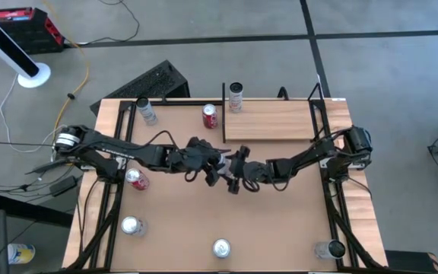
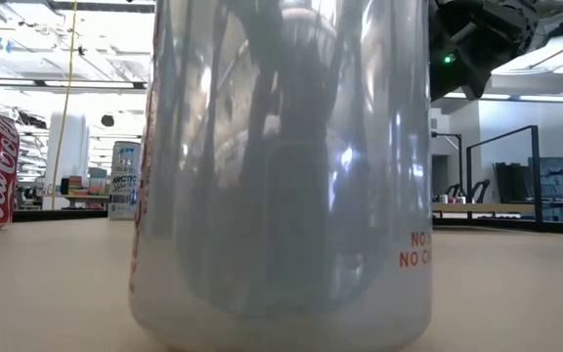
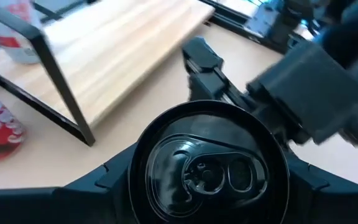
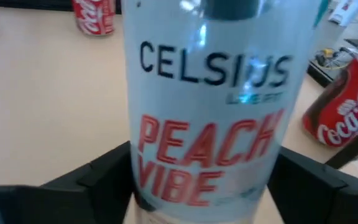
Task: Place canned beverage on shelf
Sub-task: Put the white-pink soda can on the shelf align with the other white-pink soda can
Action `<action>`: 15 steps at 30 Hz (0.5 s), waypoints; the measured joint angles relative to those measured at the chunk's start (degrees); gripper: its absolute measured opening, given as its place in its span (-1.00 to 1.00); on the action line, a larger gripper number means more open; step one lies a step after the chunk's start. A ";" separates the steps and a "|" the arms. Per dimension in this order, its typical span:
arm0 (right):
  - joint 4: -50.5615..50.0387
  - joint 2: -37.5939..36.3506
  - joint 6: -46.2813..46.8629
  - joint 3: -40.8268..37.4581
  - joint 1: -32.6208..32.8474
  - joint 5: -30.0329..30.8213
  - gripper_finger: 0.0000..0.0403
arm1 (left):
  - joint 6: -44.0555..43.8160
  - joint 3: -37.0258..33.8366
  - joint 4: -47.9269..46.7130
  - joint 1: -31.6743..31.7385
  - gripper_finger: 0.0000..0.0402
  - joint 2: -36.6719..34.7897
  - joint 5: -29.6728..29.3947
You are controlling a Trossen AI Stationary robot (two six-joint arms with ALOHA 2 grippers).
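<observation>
We see both arms meeting at table centre, just in front of shelf (image 1: 276, 120). Celsius Peach Vibe can (image 4: 207, 106) sits between fingers of left gripper (image 3: 207, 180) and of right gripper (image 4: 197, 180). Fingers flank can on both sides; the left pair clamps it. One can (image 1: 236, 97) stands on shelf by black rail; Coca-Cola can (image 1: 210, 116) just beside shelf on table.

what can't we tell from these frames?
- Low view: tall silver can fills the frame, hiding both claws.
- High view: handover can hidden between left claw and right claw.
- Right wrist view: white Celsius can cut off by edges.
</observation>
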 joint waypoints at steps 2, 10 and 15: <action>-0.49 -0.02 0.02 0.06 0.10 -0.15 0.83 | 1.08 0.00 -0.27 0.31 0.17 -0.10 1.40; -8.71 -4.17 0.14 0.03 1.01 -1.35 0.93 | 8.29 -0.08 -8.68 2.43 0.17 -3.74 6.80; -15.52 -8.43 0.14 -0.05 3.30 -8.60 0.90 | 22.69 -0.11 -17.13 2.73 0.17 -5.11 17.22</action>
